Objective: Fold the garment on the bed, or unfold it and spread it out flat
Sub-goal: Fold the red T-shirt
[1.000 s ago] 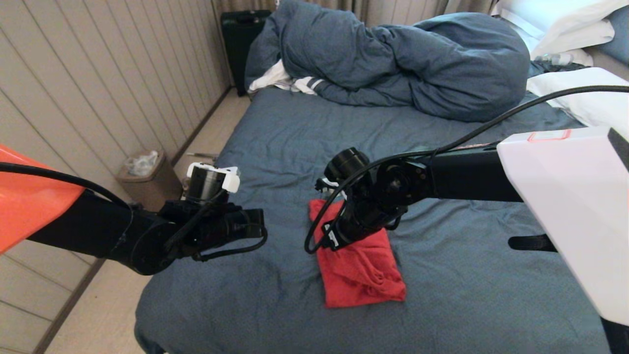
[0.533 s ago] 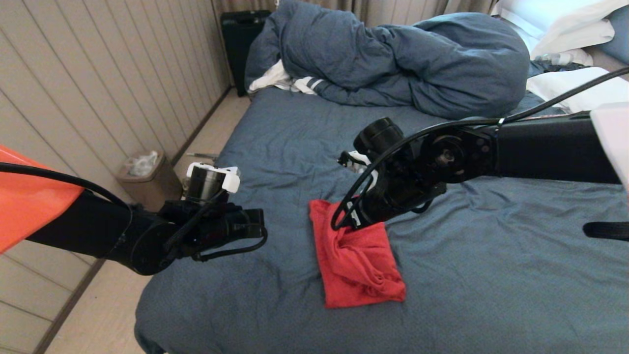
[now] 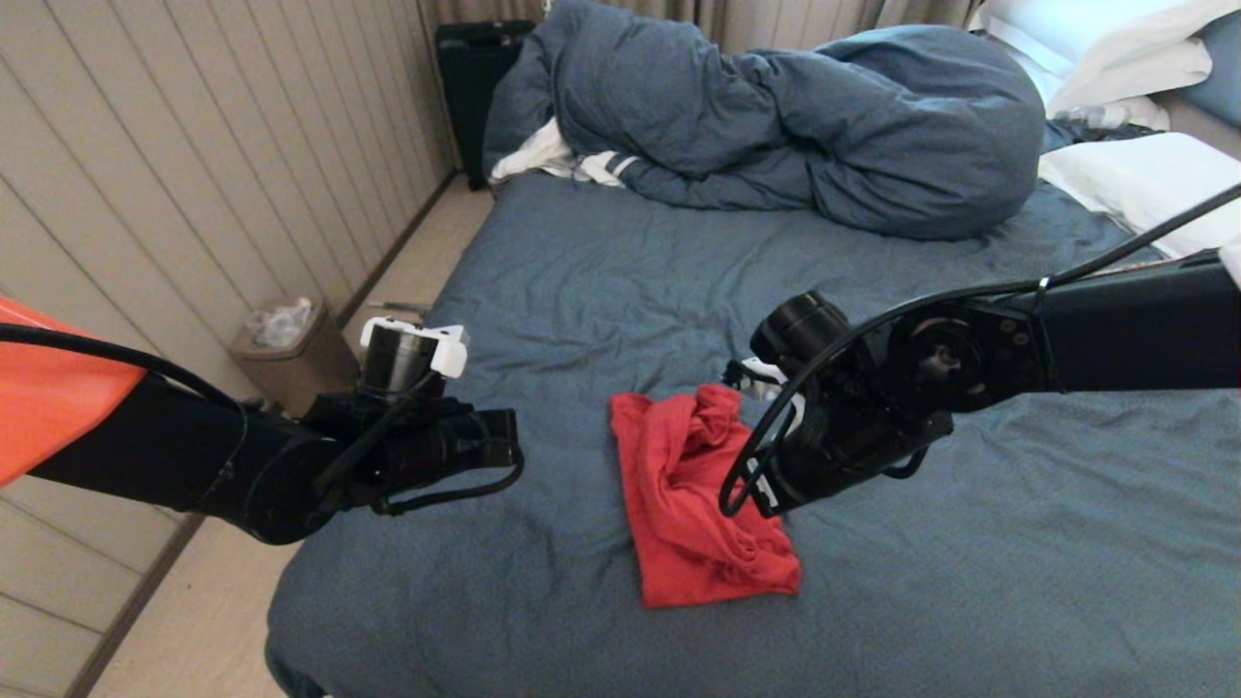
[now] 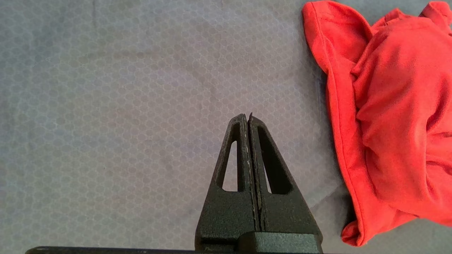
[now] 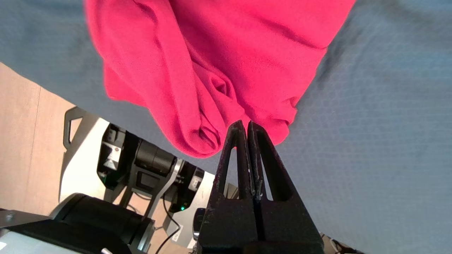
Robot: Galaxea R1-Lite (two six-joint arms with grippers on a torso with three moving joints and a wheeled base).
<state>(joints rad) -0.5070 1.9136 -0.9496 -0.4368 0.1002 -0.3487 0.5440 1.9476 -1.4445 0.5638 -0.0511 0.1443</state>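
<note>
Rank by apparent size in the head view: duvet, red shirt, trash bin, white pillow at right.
1. duvet
2. red shirt
3. white pillow, partly cut off by the frame, so its rank against the shirt is unsure
4. trash bin

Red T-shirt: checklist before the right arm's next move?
1. Right gripper shut: ok, its tips are at a fold on the edge of the garment.
2. Cloth actually pinched in that grip: cannot tell, the tips meet the fold but no caught cloth shows.
3. Left gripper clear of the garment: ok, it is shut and hovers over bare sheet beside it.
4. Garment lying flat: not ok, it is bunched and creased, and its far end is humped up.
5. Room on the bed to spread it: ok, there is open sheet on all sides and the duvet is well apart at the far end.
</note>
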